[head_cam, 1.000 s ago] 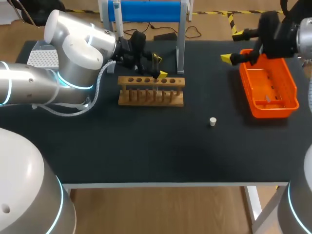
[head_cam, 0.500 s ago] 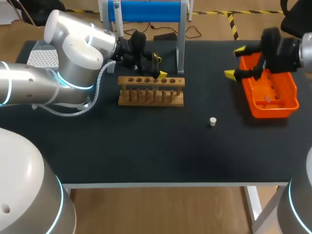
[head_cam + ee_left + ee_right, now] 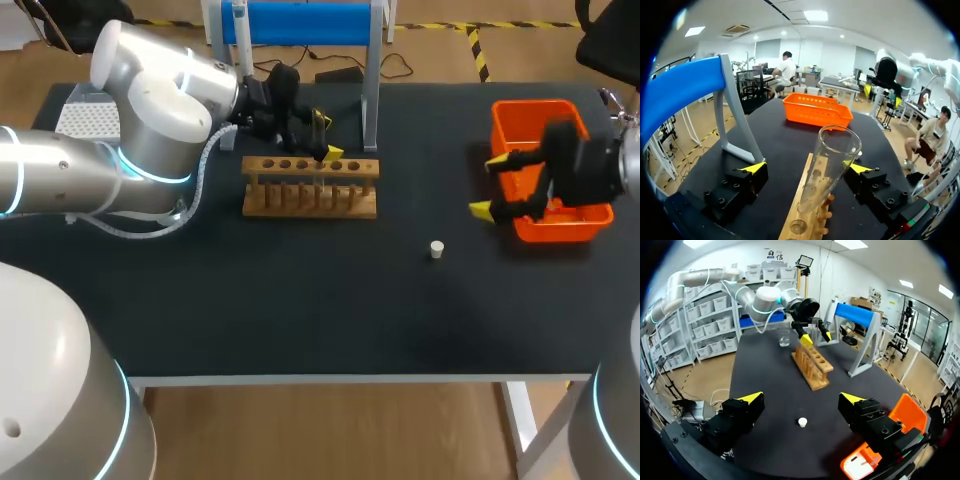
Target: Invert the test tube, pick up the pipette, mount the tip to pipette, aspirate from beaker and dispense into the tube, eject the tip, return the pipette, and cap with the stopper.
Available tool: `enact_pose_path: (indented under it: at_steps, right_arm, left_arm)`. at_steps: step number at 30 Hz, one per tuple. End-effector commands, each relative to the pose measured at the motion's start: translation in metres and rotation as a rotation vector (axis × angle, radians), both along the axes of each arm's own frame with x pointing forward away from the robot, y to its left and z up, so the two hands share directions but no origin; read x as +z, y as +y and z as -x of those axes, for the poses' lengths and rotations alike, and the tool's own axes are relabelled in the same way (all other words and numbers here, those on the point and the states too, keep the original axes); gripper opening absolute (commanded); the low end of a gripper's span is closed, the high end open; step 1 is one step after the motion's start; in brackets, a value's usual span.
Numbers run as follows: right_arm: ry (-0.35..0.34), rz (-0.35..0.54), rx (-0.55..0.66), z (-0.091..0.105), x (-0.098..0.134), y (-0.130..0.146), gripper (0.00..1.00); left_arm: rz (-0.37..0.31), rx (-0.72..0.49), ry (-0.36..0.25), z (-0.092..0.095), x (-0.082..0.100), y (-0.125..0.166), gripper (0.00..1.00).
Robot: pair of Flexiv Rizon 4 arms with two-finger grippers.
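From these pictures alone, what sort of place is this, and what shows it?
Probably a robot laboratory bench for chemistry work: a wooden test tube rack, a clear glass test tube and a small white stopper on the black table.

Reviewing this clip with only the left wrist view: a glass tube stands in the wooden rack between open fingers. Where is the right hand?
Observer: The right hand hangs open beside the orange basket, toward the rack, holding nothing.
Operator: Any stopper about?
Observer: A small white stopper lies on the table between rack and basket.
Operator: The beaker?
Observer: The right wrist view shows the beaker standing beyond the rack's far end.
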State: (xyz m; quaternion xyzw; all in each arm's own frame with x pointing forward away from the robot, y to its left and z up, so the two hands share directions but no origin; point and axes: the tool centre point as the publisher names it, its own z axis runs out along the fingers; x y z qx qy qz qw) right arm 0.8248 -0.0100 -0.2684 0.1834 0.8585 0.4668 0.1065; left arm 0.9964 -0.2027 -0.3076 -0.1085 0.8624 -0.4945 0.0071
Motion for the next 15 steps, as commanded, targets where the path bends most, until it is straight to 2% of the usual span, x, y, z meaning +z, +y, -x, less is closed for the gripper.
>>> enact_pose_path:
  at_steps: [1, 9, 15]
  right_arm:
    - [-0.014, -0.015, 0.004, 0.004, -0.023, 0.009, 1.0]
    - [-0.004, -0.041, 0.05, 0.005, -0.05, 0.016, 1.0]
    - [0.002, -0.015, 0.07, 0.006, -0.066, 0.017, 1.0]
  left_arm:
    - [-0.001, 0.002, 0.0, 0.0, 0.0, 0.0, 1.0]
    - [-0.001, 0.002, 0.0, 0.0, 0.0, 0.0, 1.0]
    - [-0.001, 0.002, 0.0, 0.0, 0.0, 0.0, 1.0]
